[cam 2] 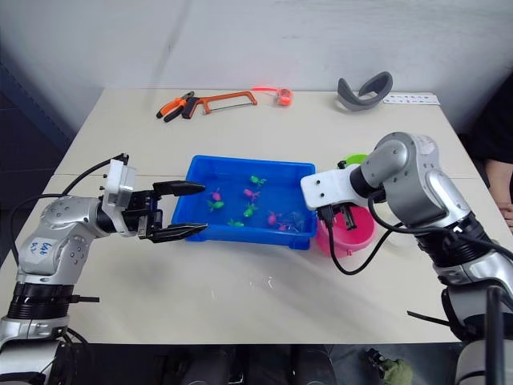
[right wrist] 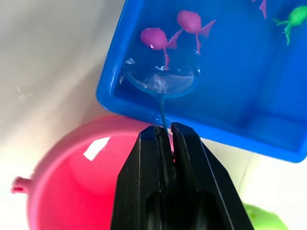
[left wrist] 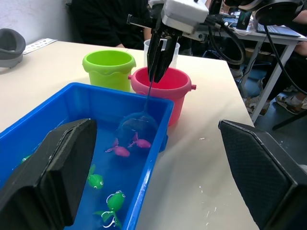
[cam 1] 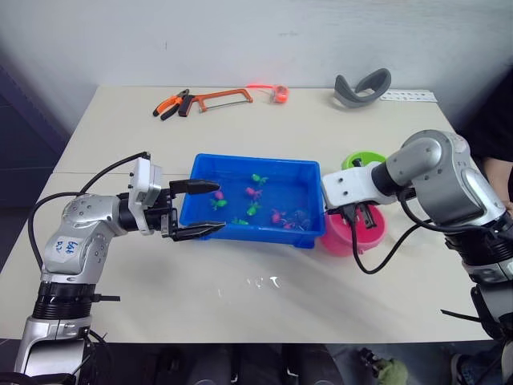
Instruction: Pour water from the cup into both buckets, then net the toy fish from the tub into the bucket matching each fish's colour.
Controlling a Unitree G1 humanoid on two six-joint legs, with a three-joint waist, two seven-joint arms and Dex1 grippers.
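A: Net (right wrist: 160,82) — light, thin stick, soft mesh, likely wobbly. Pinched at stick top by right gripper (left wrist: 157,72), above pink bucket (left wrist: 169,91). Hoop dipped in tub (cam 1: 200,218) corner nearest that bucket, beside two pink fish (right wrist: 154,38).

B: Left gripper (cam 1: 198,210)?

A: Spread wide, empty, at tub's far end. Green bucket (left wrist: 109,69) and cup (left wrist: 146,47) behind pink bucket. Tub rim probably in the way on lift-out.

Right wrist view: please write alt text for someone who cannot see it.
The right end effector, shut on the net handle, dips the hoop into the blue tub beside two pink toy fish. The pink bucket sits just under the end effector, with a sliver of the green bucket nearby.
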